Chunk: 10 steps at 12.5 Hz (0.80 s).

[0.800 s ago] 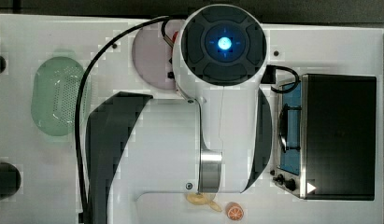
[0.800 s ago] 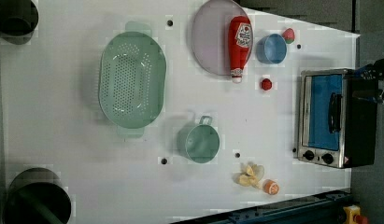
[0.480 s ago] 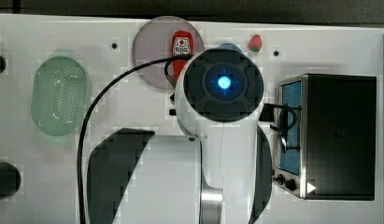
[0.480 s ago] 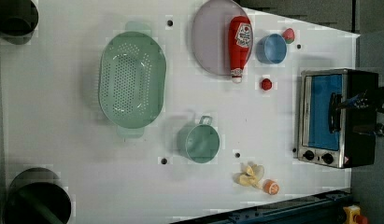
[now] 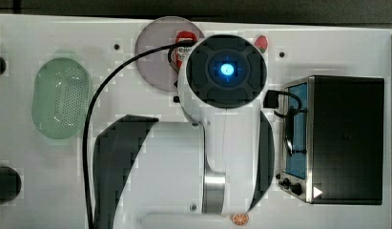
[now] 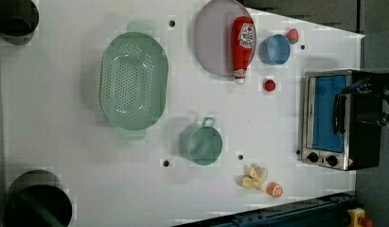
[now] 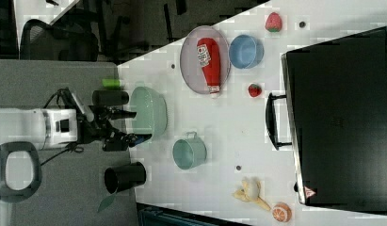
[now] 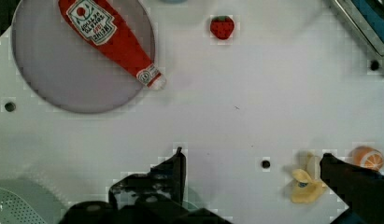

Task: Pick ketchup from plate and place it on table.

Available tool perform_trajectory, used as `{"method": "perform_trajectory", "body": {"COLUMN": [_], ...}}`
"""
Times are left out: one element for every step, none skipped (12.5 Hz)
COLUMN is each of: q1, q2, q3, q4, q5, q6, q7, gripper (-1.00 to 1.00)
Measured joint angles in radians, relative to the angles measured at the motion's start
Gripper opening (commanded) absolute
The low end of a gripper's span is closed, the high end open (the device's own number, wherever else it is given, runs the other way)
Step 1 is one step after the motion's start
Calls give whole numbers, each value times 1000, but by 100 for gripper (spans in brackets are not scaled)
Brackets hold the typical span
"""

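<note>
The red ketchup (image 6: 243, 47) bottle lies flat on the pale pink-mauve plate (image 6: 212, 42), its white cap poking over the rim. It is also seen in the right view (image 7: 210, 59) and the wrist view (image 8: 110, 39), and half hidden under the arm in the top view (image 5: 185, 40). My gripper (image 8: 252, 163) hangs open high above the white table (image 6: 64, 142), a little way from the plate (image 8: 63, 84), with nothing between its fingers (image 8: 178, 163). In the right view the gripper (image 7: 133, 126) shows well above the tabletop.
A green perforated basket (image 6: 134, 85), a teal mug (image 6: 201, 144) and a blue bowl (image 6: 275, 49) stand on the table. A toaster oven (image 6: 331, 118) fills the left view's right side. Strawberries (image 6: 269, 85), a banana (image 6: 252, 177) and an orange half (image 6: 276, 190) lie nearby.
The arm has shifted above the table, uncovering more of the plate and the ketchup in the top view. The ketchup and the other things have stayed put.
</note>
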Motion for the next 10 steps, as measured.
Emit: {"method": "perform_trajectory", "body": {"q1": [1, 0, -3, -3, 1, 6, 7, 8, 10, 12], "q2": [31, 64, 105, 146, 184, 216, 245, 269, 295, 320], "q3": [2, 5, 13, 20, 24, 24, 28, 29, 29, 29], "q4": [1, -2, -3, -2, -2, -4, -11, -19, -19, -18], "q5": [0, -5, -8, -10, -9, -7, -7, -2, 1, -4], "q6": [13, 34, 73, 99, 114, 134, 157, 178, 209, 258], "q7": [0, 0, 0, 0, 0, -1, -5, -21, -48, -80], "gripper": [100, 100, 100, 100, 100, 100, 100, 100, 100, 100]}}
